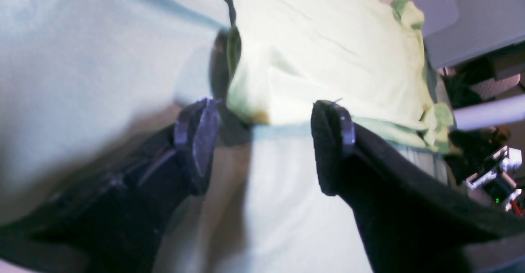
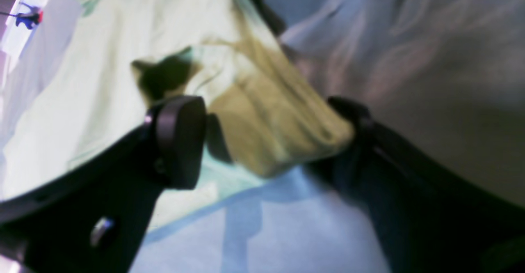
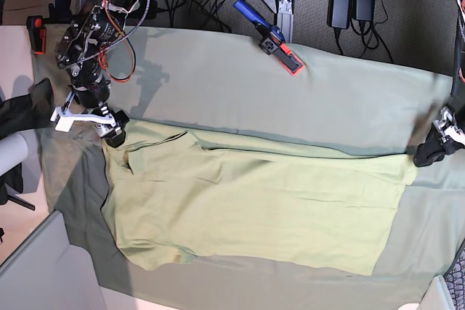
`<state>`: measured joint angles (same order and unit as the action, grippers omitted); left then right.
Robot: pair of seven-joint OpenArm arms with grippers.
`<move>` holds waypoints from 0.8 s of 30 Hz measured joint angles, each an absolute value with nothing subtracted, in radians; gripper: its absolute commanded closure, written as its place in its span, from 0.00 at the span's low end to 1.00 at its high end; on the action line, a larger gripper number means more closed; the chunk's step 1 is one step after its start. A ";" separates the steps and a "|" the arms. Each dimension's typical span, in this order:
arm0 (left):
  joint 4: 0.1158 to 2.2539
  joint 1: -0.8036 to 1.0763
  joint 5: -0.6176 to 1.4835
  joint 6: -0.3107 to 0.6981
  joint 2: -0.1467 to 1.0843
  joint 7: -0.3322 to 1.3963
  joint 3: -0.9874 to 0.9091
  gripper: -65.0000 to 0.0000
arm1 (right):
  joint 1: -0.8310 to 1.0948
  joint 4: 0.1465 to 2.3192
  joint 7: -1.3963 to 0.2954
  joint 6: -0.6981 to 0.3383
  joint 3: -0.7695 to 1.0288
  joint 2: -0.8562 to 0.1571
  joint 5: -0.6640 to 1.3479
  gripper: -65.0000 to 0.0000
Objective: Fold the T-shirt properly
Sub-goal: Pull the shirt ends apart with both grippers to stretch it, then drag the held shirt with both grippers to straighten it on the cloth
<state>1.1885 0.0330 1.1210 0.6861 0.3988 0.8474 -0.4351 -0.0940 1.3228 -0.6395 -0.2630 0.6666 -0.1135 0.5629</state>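
Your left gripper point(image 1: 266, 141) fills the near part of its wrist view, its two dark fingers point(image 1: 330, 145) spread apart with the shirt's hem corner lying just past their tips and nothing clenched between them. You can see pale cloth point(image 1: 279, 207) in the gap. In the base view that gripper point(image 3: 434, 149) sits at the right edge of the scene, at the far right corner of the shirt point(image 3: 254, 205).

Your right gripper point(image 2: 270, 141) also stands wide, and a bunched fold of the shirt point(image 2: 279, 137) lies between the fingers (whether the pads actually press it, you cannot tell through the blur). In the base view it point(image 3: 110, 127) is at the shirt's far left corner, by the shoulder.

You have the shirt spread lengthwise across the grey-green cloth point(image 3: 290, 99), collar end left, hem right, one sleeve at near left. A blue and red tool point(image 3: 270, 39) lies on the cloth's far edge.
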 measured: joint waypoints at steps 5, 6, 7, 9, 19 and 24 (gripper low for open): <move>1.188 0.033 1.078 0.686 0.372 0.830 -0.455 0.40 | -0.103 1.323 -0.650 -0.270 0.664 -0.105 0.581 0.32; 1.188 0.033 1.074 0.686 0.365 0.830 -0.458 0.40 | -0.103 1.323 -0.651 -0.271 0.664 -0.106 0.582 0.32; 1.188 0.033 1.073 0.686 0.360 0.827 -0.459 0.40 | -0.103 1.323 -0.651 -0.273 0.664 -0.105 0.584 0.32; 1.188 0.031 1.052 0.686 0.346 0.803 -0.459 0.40 | -0.103 1.323 -0.651 -0.273 0.664 -0.106 0.583 0.32; 1.036 -0.084 1.022 0.689 0.299 0.757 -0.467 0.40 | -0.103 1.323 -0.665 -0.274 0.664 -0.108 0.583 0.32; 1.012 -0.122 0.984 0.689 0.291 0.752 -0.443 0.40 | -0.103 1.323 -0.666 -0.277 0.664 -0.108 0.584 0.32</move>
<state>1.0119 -0.1223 0.9844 0.6888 0.2909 0.7521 -0.4427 -0.1028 1.3228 -0.6662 -0.2768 0.6636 -0.1078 0.5838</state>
